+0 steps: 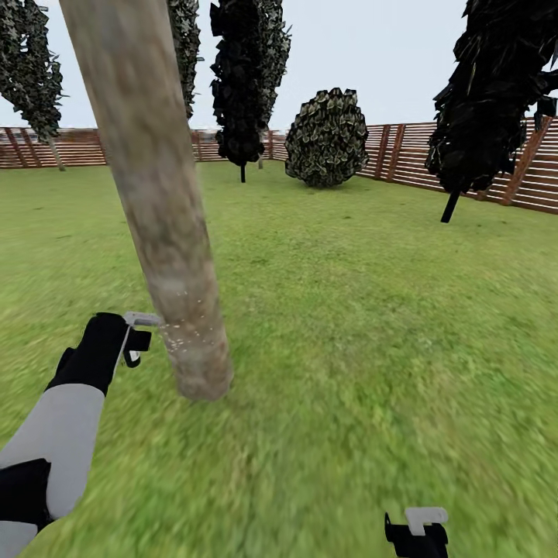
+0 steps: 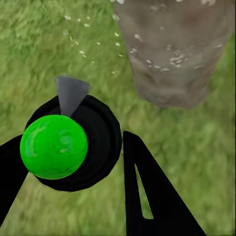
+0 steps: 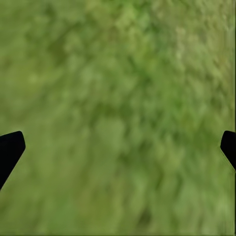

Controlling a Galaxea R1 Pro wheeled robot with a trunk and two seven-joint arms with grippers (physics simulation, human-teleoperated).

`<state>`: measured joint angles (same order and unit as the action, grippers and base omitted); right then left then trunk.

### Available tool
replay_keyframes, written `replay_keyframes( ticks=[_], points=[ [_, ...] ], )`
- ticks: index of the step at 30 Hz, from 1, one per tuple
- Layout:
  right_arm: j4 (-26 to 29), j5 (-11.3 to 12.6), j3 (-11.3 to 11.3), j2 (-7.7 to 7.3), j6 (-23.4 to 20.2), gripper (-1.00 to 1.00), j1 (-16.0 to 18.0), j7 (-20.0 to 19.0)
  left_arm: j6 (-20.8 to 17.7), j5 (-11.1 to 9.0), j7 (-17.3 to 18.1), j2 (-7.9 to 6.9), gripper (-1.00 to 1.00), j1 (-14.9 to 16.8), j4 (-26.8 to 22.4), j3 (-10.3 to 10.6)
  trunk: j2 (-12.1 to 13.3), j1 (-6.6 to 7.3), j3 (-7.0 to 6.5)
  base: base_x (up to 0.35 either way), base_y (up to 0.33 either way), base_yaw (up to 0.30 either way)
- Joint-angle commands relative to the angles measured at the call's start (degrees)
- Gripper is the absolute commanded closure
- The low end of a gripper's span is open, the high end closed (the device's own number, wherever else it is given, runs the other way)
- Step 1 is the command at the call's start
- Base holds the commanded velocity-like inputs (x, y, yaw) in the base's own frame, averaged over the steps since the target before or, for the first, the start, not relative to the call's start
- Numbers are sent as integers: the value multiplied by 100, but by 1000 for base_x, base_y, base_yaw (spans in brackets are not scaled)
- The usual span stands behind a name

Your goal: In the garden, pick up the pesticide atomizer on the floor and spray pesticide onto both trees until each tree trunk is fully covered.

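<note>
**Spraying low on the near trunk**

The left gripper [image 2: 73, 162] is clamped around the sprayer [image 2: 66, 145], a black body with a green ball top, its grey nozzle [image 2: 71, 93] pointing at the tree trunk [image 2: 174, 49] just beside it. White flecks hang in the air between nozzle and bark, and pale specks dot the bark near the base, so mist looks to be landing there. In the head view the left gripper [image 1: 139, 337] sits low against the trunk [image 1: 155, 201], close to where it meets the lawn [image 1: 372, 310].

To do this well, I'd keep the nozzle square to the bark and work upward and around, because only the foot seems speckled; the far side is hidden, so I can't judge cover there.

The right gripper [image 3: 118, 147] hangs over bare grass, fingers spread wide, holding nothing.

Count: one sprayer, one thick pale trunk close by, two grippers. A slatted fence [image 1: 403, 155] rings the garden.
</note>
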<state>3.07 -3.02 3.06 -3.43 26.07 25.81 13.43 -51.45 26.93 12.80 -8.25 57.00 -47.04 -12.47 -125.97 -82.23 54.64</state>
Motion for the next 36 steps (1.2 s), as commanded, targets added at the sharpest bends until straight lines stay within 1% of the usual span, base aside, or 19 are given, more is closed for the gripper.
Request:
replay_keyframes(
  ticks=[1, 9, 16, 36],
  points=[
    [-5, -32, 30, 0, 0, -100, 3, 46, -12, 84, 56, 18, 100, 4, -7, -11, -2, 0, 5, 130, -201, 0],
    [-8, -32, 35, 0, 2, -100, 3, 46, 25, 98, 44, 17, 100, -4, 58, -7, -2, 0, 5, 116, -242, 0],
    [0, -32, 36, 0, 3, -100, 3, 46, 56, 126, 22, 2, 100, -12, 72, -10, -2, 0, 5, 5, -274, 0],
    [0, -32, 37, 0, 3, -100, 3, 46, 65, 129, -23, 7, 100, -14, 72, -8, -2, 0, 5, 0, -276, 12]
  ],
)
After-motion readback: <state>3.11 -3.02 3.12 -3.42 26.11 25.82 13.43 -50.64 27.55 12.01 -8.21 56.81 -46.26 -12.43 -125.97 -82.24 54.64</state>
